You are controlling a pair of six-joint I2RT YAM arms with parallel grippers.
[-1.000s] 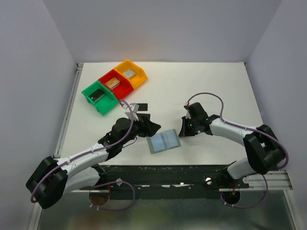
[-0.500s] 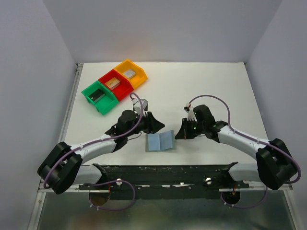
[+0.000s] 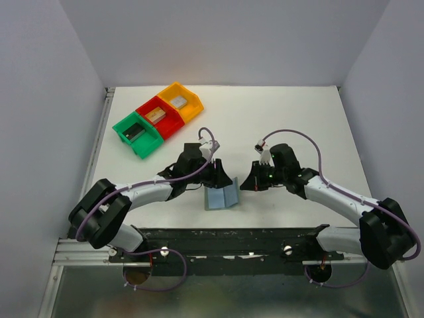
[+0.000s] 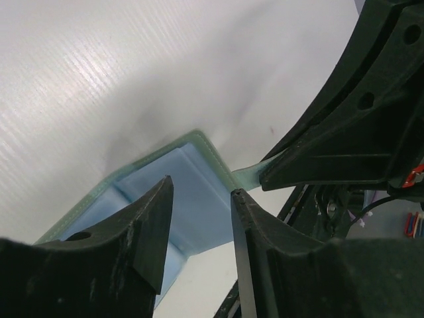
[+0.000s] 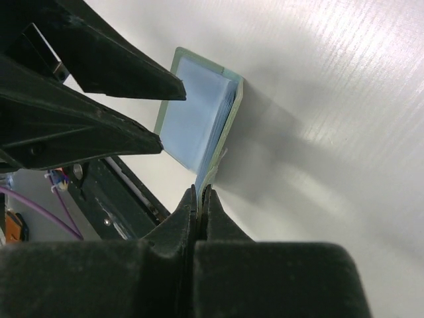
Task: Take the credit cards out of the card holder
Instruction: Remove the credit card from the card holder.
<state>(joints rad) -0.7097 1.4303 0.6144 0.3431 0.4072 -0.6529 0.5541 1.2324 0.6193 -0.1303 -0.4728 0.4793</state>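
Pale blue-grey lining shows on the card holder (image 3: pixel 220 197), which lies open on the white table (image 3: pixel 298 119) near the front edge, between the two grippers, with its right panel tilted upward. Right gripper (image 5: pixel 201 192): jaws fully closed, pinching the holder's greenish tab (image 5: pixel 212 165). Left gripper (image 4: pixel 200 191): jaws partly apart, tips close over the lining, nothing visibly clamped. Contact with the holder cannot be determined.
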